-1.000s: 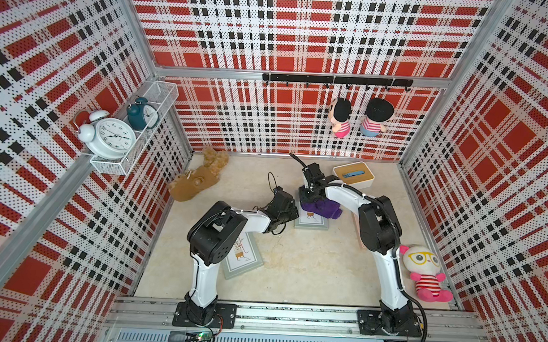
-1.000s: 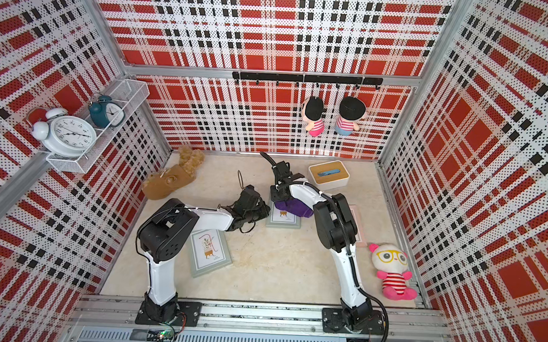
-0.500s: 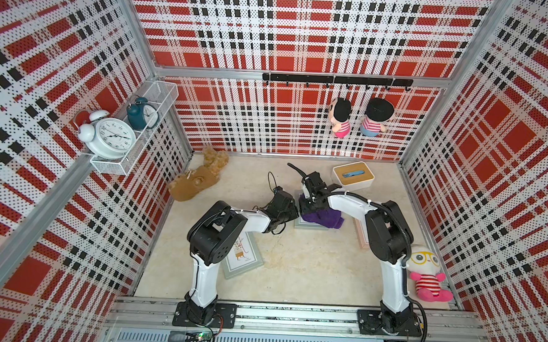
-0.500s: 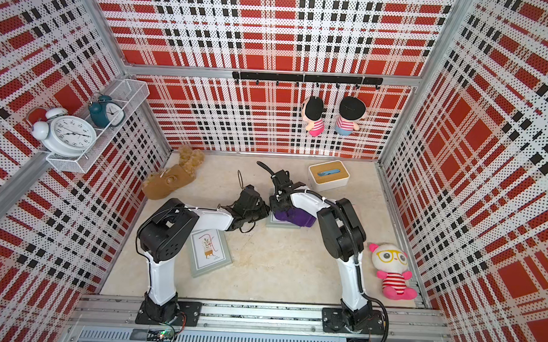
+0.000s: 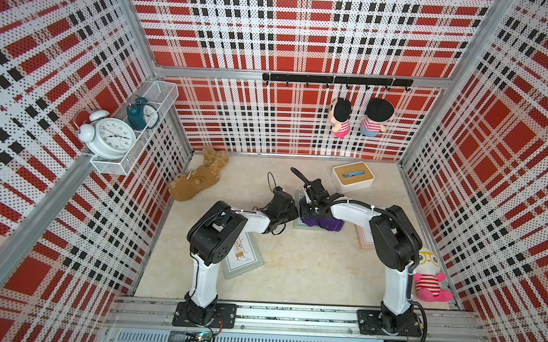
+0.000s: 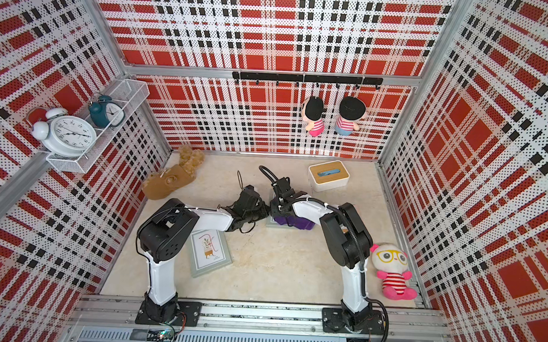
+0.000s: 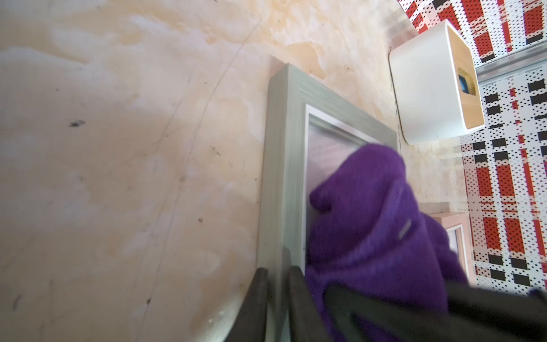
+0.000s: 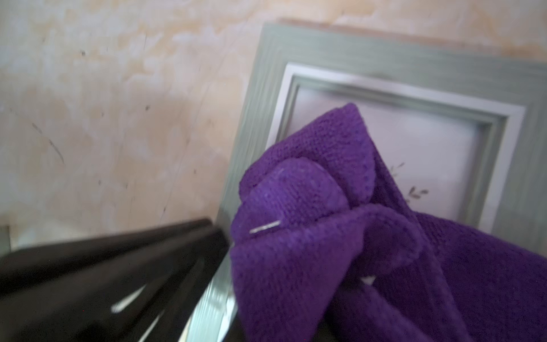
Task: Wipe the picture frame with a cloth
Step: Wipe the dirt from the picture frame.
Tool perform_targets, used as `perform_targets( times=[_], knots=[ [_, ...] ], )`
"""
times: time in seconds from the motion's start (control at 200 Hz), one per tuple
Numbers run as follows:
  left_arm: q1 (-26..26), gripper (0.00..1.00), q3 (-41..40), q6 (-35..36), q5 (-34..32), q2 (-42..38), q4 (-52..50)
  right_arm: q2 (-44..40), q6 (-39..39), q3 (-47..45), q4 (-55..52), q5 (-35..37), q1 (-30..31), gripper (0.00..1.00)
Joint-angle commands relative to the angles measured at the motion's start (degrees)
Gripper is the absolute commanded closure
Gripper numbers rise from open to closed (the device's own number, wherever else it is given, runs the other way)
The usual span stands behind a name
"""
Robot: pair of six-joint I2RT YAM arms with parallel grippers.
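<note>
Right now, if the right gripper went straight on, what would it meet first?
Probably the grey-green picture frame: the right gripper, shut on the purple cloth, points down at it, cloth bunched between.

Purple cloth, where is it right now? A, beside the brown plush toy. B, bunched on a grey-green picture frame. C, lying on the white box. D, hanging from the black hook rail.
B: the purple cloth sits bunched on the grey-green picture frame, covering part of its glass.

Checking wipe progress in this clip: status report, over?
Left gripper clamped on grey-green frame edge. Right gripper shut on purple cloth, bunched on the glass. Nothing blocking; pink frame nearby.
</note>
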Motion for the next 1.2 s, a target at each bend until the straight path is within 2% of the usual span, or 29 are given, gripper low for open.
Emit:
perform_targets(
  times=[0.0, 0.14, 0.215, 0.411, 0.546, 0.616, 0.671, 0.767, 1.027, 1.192],
  knots=[
    [-0.33, 0.83, -3.06, 0.36, 0.61, 2.43, -10.22, 2.69, 0.16, -1.54, -3.91, -0.09, 1.03, 1.00],
    [-0.42, 0.85, -2.55, 1.48, 1.50, 1.26, -9.79, 7.77, -2.45, 12.26, -6.97, 2.39, -3.34, 1.00],
    [-0.56, 0.85, -0.95, 2.47, 3.06, 0.57, -9.78, 5.98, -2.77, 14.56, -6.78, 2.83, -5.73, 1.00],
    [-0.82, 0.79, 6.94, 5.17, 5.09, -0.54, -11.98, -4.18, -3.60, 6.73, -5.45, 6.68, -10.39, 1.00],
    [-0.51, 0.65, 11.82, 6.57, 2.98, -0.78, -14.67, -8.91, -3.51, -0.48, -3.91, 8.04, -13.54, 1.00],
    [-0.18, 0.57, 12.45, 6.59, 0.84, -0.95, -15.64, -8.48, -3.35, -1.85, -3.90, 8.29, -14.67, 1.00],
    [0.40, 0.53, 12.32, 6.13, 0.39, -0.67, -15.93, -7.05, -3.42, -1.83, -4.42, 8.20, -14.87, 1.00],
    [1.31, 0.49, 11.42, 5.29, 0.84, -0.43, -15.58, -3.95, -4.02, -0.80, -4.82, 4.70, -14.86, 1.00],
    [2.43, 0.48, 7.27, 3.61, 0.02, -1.03, -13.89, -0.87, -6.72, -0.77, -0.35, -10.48, -13.67, 1.00],
    [2.77, 0.54, 5.43, 2.32, -2.23, -1.04, -14.24, 0.81, -7.10, 0.70, -0.30, -11.83, -12.78, 1.00]
  ],
)
